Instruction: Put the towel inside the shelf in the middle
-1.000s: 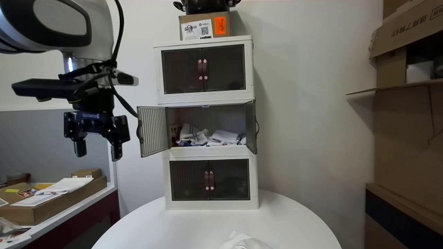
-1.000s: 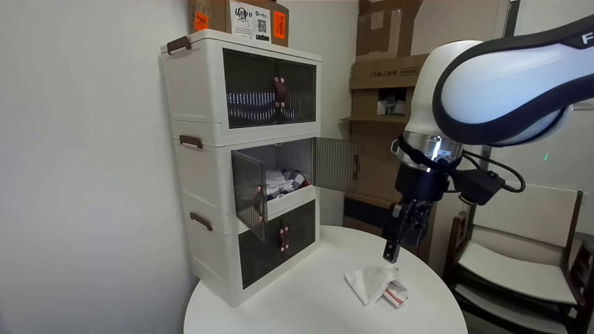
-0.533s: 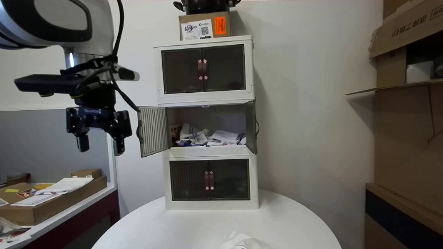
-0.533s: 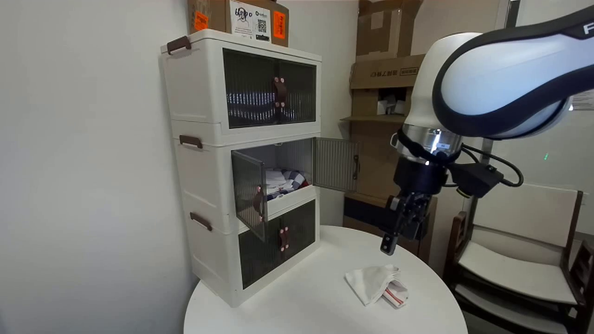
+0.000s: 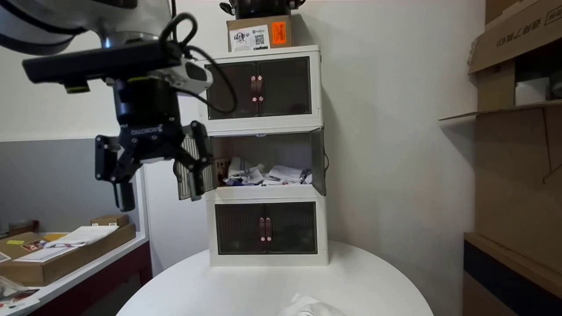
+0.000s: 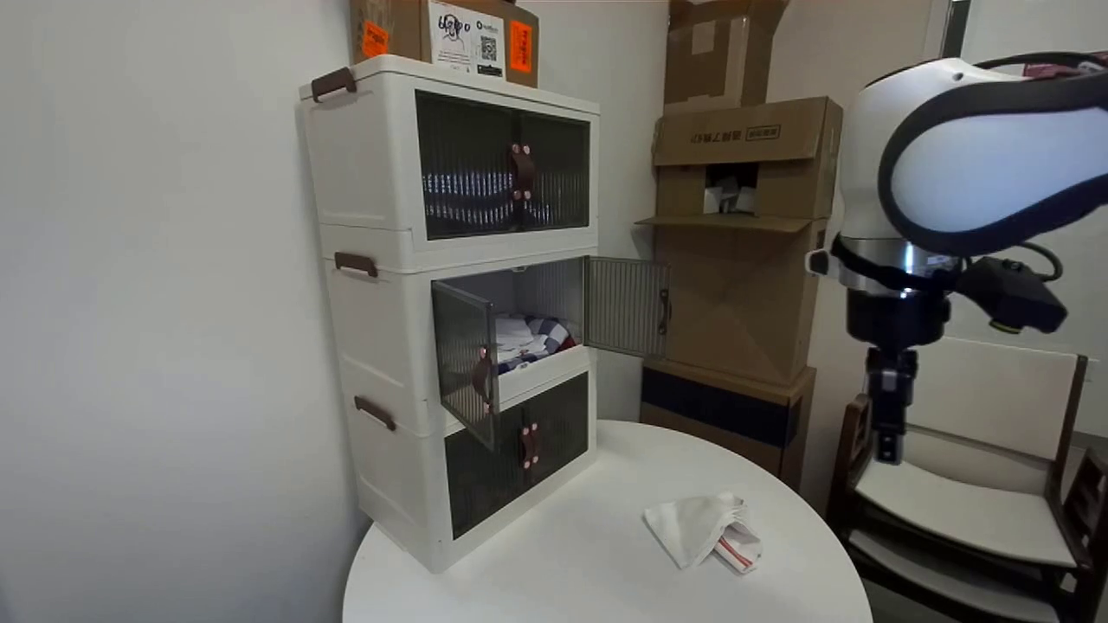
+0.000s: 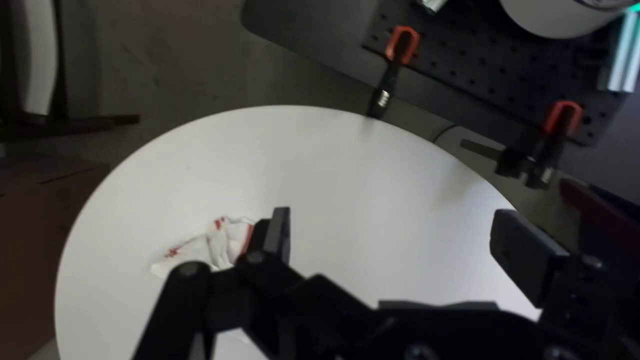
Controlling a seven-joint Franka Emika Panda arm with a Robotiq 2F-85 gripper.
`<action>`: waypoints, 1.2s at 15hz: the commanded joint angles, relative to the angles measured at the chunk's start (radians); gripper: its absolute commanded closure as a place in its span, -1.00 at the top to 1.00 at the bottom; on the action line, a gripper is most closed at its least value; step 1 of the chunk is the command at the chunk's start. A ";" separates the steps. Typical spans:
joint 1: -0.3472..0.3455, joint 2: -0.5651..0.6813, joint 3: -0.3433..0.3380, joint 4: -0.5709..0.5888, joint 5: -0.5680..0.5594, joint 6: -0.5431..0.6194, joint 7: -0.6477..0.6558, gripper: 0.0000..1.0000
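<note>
Towel (image 6: pixel 692 526): crumpled on the round table (image 6: pixel 563 593), outside the shelf (image 6: pixel 545 374); white, red stripe. In the wrist view a finger (image 7: pixel 279 235) hides part of it. Gripper (image 5: pixel 160 198) hangs high, jaws spread wide, well apart from towel and shelf. Shelf is the middle unit of the white stack (image 6: pixel 372 324), door panels (image 6: pixel 628 303) swung out in both exterior views. Inside: white cloths (image 5: pixel 285 173) with blue bits heaped along the bottom; patterned thing (image 5: pixel 221 167) at one end, can't tell what. In an exterior view, also a dark-and-white checked cloth (image 6: pixel 547 333). Top unit (image 5: pixel 272 123): dark doors (image 5: pixel 283 87) closed, contents can't be made out. Bottom unit (image 5: pixel 268 260): closed the same way, contents unclear. Box (image 6: pixel 407 35) on top of the stack: contents hidden; black pot (image 5: pixel 261 8) sits on it, cut off by the frame edge. Carton (image 6: pixel 684 186) beyond the stack: flap (image 6: pixel 736 223) folded down, whitish items (image 6: pixel 731 199) inside the opening, too small to tell. Flat carton (image 5: pixel 83 261) off to the side: folded white sheet (image 5: pixel 85 235) on it, cloth or paper unclear, small box (image 5: pixel 109 220) near its far end.
</note>
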 commanded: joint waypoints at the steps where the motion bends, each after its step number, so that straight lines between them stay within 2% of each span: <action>1: -0.104 -0.058 -0.125 0.003 -0.275 0.044 -0.170 1.00; 2: -0.134 -0.065 -0.183 0.005 -0.347 0.078 -0.216 1.00; 3: -0.082 -0.031 -0.126 0.010 -0.257 0.031 -0.130 1.00; 5: -0.103 -0.037 -0.156 0.012 -0.274 0.039 -0.152 1.00; 8: -0.081 -0.033 -0.135 0.009 -0.271 0.037 -0.138 1.00; 17: -0.079 -0.033 -0.134 0.009 -0.271 0.037 -0.138 1.00; 18: -0.077 -0.050 -0.135 0.009 -0.284 0.064 -0.140 1.00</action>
